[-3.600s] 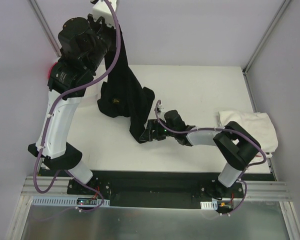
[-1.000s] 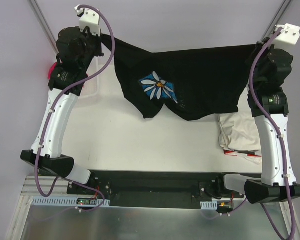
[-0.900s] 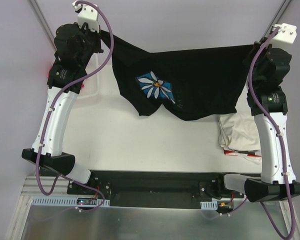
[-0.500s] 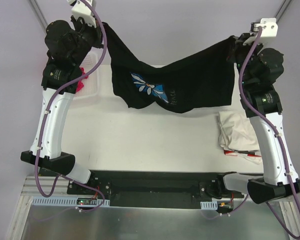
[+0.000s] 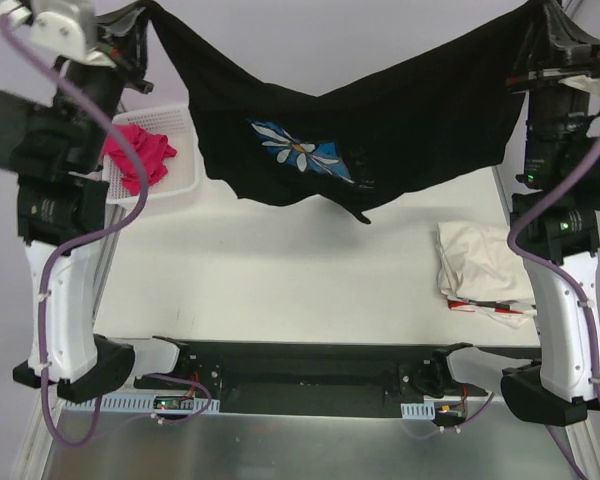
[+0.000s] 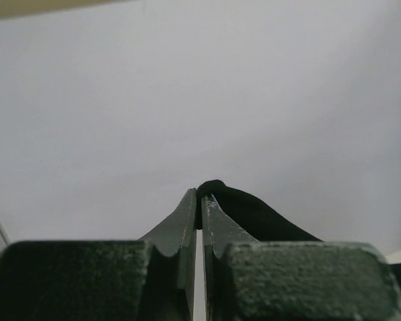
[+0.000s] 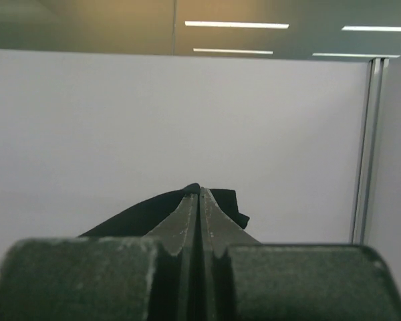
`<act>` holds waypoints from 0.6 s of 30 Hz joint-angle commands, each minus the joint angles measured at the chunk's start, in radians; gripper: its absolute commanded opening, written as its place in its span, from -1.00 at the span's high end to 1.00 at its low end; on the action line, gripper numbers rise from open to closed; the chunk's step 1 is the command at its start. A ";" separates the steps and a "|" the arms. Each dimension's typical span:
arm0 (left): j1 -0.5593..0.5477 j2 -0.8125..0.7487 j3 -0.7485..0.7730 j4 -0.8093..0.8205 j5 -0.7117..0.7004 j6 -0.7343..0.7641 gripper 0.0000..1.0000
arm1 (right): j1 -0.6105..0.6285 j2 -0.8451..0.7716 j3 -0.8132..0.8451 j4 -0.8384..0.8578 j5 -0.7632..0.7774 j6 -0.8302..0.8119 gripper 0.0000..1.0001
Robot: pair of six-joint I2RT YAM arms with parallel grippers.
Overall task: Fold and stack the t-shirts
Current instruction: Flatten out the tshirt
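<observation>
A black t-shirt [image 5: 420,110] with a white daisy on a blue patch [image 5: 302,150] hangs stretched in the air between both arms, sagging in the middle above the table's far half. My left gripper [image 5: 145,12] is shut on its upper left corner, and the left wrist view shows black cloth [image 6: 254,217] pinched at the tips of that left gripper [image 6: 200,197]. At the top right, my right gripper [image 5: 540,15] is shut on the other corner. The right wrist view shows black cloth [image 7: 140,214] clamped at the right gripper [image 7: 200,190].
A bright pink t-shirt [image 5: 140,160] lies in a white mesh basket [image 5: 185,150] at the far left. Cream-white t-shirts [image 5: 480,265] lie in a loose pile at the right edge of the white table [image 5: 280,280]. Grey walls enclose the back and sides.
Both arms have risen and spread wider, lifting the black t-shirt higher. The left arm has swung away from the basket, so the pink t-shirt now shows.
</observation>
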 commanded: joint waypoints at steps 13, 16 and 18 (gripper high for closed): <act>0.011 -0.178 0.044 0.125 0.054 0.026 1.00 | 0.024 -0.196 -0.070 0.123 -0.056 -0.002 0.99; 0.011 -0.168 0.047 0.125 0.045 0.030 1.00 | 0.026 -0.191 -0.069 0.120 -0.048 -0.007 0.98; 0.011 -0.149 0.044 0.125 0.037 0.027 1.00 | 0.026 -0.179 -0.072 0.117 -0.042 -0.011 0.98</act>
